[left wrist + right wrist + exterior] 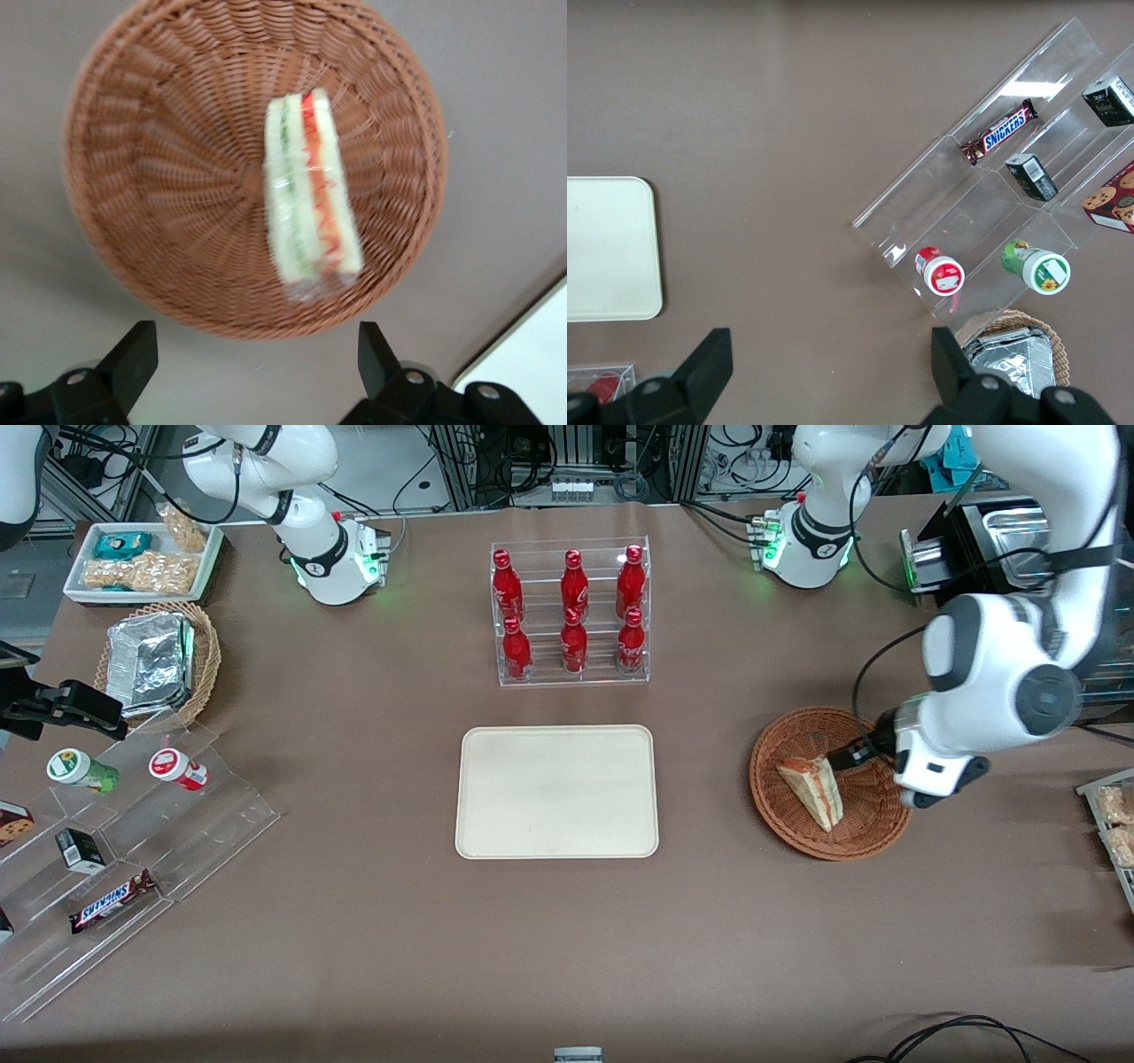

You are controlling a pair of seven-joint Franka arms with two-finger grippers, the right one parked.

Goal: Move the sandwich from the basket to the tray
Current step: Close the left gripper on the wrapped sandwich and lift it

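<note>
Wicker basket [831, 783] holds the sandwich [813, 790], tray [557, 791] bare beside it.
Over the basket hangs the gripper [257, 359], fingers [133, 352] spread open and gripping nothing, sandwich lying flat beneath them.

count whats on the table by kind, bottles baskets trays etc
red bottles: 6, in the clear rack
wicker baskets: 2, the basket under the open gripper and a tan basket with foil
trays: 3, the tray, a white snack tray and one with bread packets at the right edge
sandwich: 1
small tubs: 2
Snickers bar: 1
total of these: 15
</note>
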